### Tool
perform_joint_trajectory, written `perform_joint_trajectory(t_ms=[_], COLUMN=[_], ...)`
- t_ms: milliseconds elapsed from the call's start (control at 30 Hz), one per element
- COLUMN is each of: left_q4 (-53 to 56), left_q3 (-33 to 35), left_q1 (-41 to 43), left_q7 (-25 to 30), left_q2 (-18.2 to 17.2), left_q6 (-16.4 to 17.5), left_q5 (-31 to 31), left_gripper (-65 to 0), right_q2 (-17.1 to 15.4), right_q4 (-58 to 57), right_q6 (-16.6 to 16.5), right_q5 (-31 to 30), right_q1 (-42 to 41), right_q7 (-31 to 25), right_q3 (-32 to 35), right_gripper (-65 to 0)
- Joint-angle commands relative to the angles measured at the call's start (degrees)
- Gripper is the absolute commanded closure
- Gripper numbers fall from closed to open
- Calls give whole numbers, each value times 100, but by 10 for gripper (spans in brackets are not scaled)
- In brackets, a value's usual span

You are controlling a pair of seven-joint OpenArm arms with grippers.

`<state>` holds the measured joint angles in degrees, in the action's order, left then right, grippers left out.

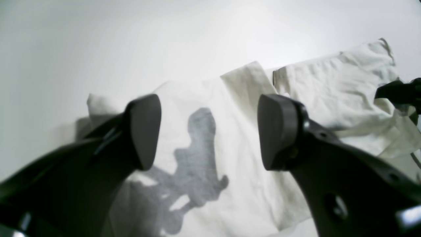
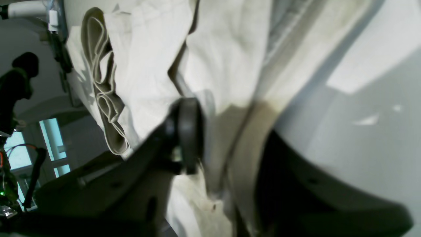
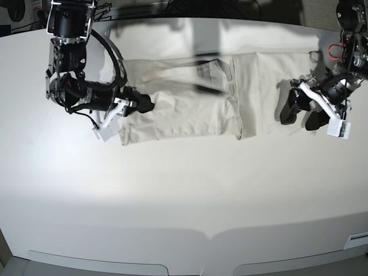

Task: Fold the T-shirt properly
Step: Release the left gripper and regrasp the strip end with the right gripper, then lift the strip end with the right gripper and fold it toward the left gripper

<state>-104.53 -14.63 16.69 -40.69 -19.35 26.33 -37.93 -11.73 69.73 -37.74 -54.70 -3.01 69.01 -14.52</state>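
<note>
The pale off-white T-shirt [image 3: 184, 109] lies stretched sideways across the far half of the white table [image 3: 184, 195], partly folded, with a ridge of folds near its middle. My right gripper [image 3: 142, 104] is at the shirt's left end, shut on a fold of the cloth. In the right wrist view the cloth [image 2: 148, 65] runs between the fingers of the right gripper [image 2: 227, 144]. My left gripper [image 3: 300, 115] hovers open over the shirt's right end. In the left wrist view the left gripper [image 1: 210, 131] has its jaws wide apart above the cloth [image 1: 329, 85], holding nothing.
The right gripper [image 1: 401, 93] shows as a dark shape at the shirt's far end in the left wrist view. Cables, one of them red [image 3: 333, 50], hang near the left arm's base. The table's front edge [image 3: 184, 265] runs along the bottom.
</note>
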Motion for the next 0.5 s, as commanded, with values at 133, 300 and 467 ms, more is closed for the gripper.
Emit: perform_joint_trajectory(t_ms=[133,300,467], left_q4=[-111,-111,-111], left_q3=[-33,-33,-33], left_q1=[-35,-35,-35], left_q7=[120,-24,2], left_q2=[-85,-85,-83], left_q6=[24,26,24], left_q5=[-52,66,46], left_gripper=[-450,-450,-450], right_q2=[-61,-407,-990], right_q4=[57,66,66], right_q6=[-195,-195,-192], right_q5=[-74,-74,-76], right_q1=[-79,-98,-96], right_q7=[-479,-621,-535], right_q3=[-9,-13,-13], right_gripper=[0,0,0])
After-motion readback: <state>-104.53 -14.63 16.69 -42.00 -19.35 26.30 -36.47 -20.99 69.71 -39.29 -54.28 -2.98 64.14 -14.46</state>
